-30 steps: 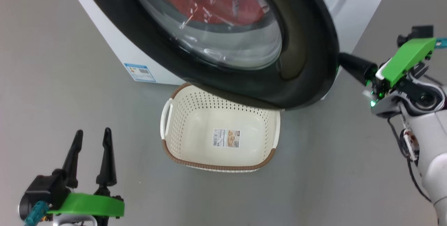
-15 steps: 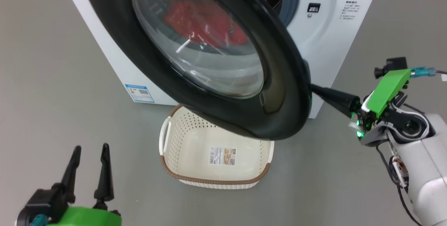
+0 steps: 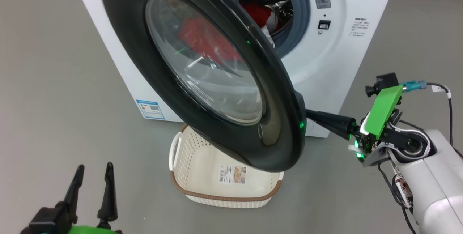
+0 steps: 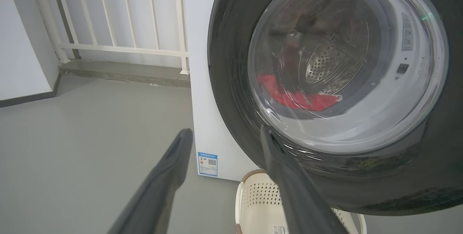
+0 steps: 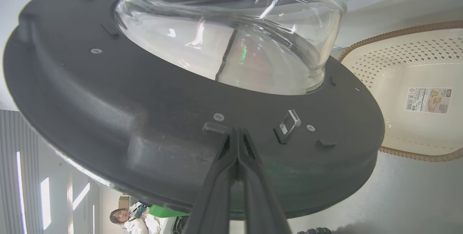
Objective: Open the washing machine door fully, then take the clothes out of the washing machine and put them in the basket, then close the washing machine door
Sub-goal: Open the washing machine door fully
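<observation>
Clothes (image 3: 255, 11), red, lay inside the drum of the washing machine (image 3: 325, 56), partly seen through the glass. The washing machine door (image 3: 202, 78) stood about half open, its lower rim over the basket (image 3: 202, 176) on the grey floor (image 3: 54, 118). The right pincer (image 5: 236, 132), fingers pressed together on nothing, had its tips against the door's inner face, beside the latch hook (image 5: 287, 125). The left pincer (image 3: 94, 166) was spread, well apart from the door.
</observation>
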`<state>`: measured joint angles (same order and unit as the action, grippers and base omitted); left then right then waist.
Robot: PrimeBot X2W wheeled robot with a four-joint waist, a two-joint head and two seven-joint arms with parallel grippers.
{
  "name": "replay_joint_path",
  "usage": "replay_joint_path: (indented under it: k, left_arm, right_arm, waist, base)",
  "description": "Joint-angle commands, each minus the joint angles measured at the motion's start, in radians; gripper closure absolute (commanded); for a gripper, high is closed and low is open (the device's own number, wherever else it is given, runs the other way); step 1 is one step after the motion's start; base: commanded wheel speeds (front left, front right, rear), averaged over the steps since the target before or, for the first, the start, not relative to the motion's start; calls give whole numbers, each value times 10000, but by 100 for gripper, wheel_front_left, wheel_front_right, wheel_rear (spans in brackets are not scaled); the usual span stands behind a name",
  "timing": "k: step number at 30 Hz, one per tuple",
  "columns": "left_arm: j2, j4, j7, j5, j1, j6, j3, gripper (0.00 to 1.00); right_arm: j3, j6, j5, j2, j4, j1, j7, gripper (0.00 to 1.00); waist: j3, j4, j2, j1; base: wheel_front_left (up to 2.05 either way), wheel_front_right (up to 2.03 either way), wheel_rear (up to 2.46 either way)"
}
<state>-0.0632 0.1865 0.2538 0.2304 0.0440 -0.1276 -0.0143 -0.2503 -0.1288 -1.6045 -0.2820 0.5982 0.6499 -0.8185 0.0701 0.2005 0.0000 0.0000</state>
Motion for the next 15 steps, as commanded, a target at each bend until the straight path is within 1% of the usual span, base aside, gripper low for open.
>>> replay_joint_path:
  k: [1,15]
  left_arm:
    - [-209,-215,80,-69,73,-31,-390,0]
    - [-218,-186,80,-93,-89,-31,-433,0]
  right_arm:
    - [-200,-19,-56,146,-371,-165,-120,100]
    - [-452,-19,-10,271,-654,-821,-398,100]
  waist:
    - [-112,102,0,0]
    - [-364,549,0,0]
  base:
    - [0,0,0]
    - [0,0,0]
